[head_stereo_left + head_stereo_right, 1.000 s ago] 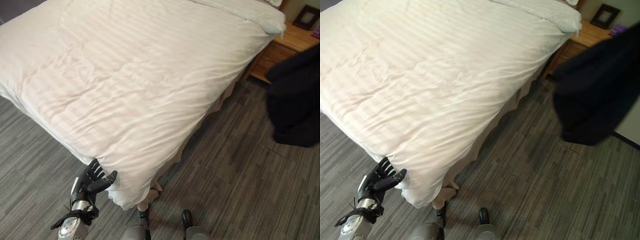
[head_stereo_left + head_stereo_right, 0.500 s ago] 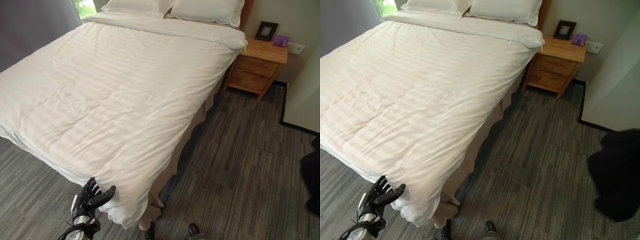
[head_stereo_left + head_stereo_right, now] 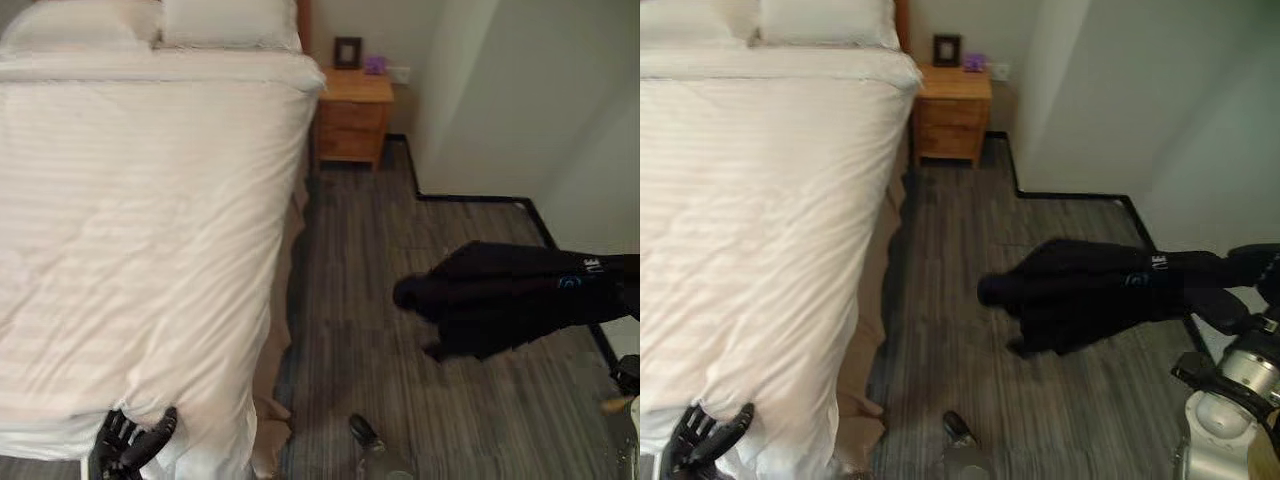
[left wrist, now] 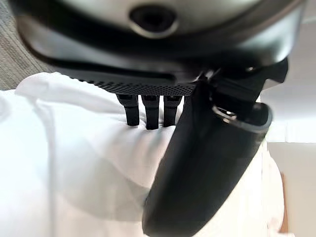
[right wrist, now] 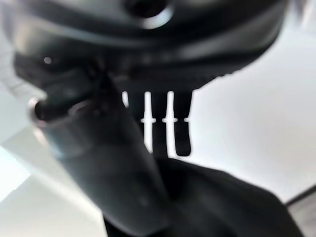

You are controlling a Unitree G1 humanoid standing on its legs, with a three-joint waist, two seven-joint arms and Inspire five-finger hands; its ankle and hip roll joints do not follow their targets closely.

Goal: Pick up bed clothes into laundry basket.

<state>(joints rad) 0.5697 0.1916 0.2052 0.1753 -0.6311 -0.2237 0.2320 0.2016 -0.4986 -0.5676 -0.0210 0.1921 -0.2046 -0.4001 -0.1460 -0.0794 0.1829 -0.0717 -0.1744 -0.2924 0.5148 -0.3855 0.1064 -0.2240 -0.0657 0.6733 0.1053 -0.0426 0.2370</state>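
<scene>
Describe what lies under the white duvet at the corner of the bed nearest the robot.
Under the white duvet, a beige bed skirt shows along the side. The mattress and frame are covered. The left hand rests at that corner.

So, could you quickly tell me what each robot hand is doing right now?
Left robot hand: open, fingers spread against the white duvet at the bed's corner.
Right robot hand: holding the dark garment above the floor.

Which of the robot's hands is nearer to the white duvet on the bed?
Left. The left hand is at the white duvet's near corner, fingers against it. The right arm holds a dark garment out over the floor, apart from the bed.
</scene>
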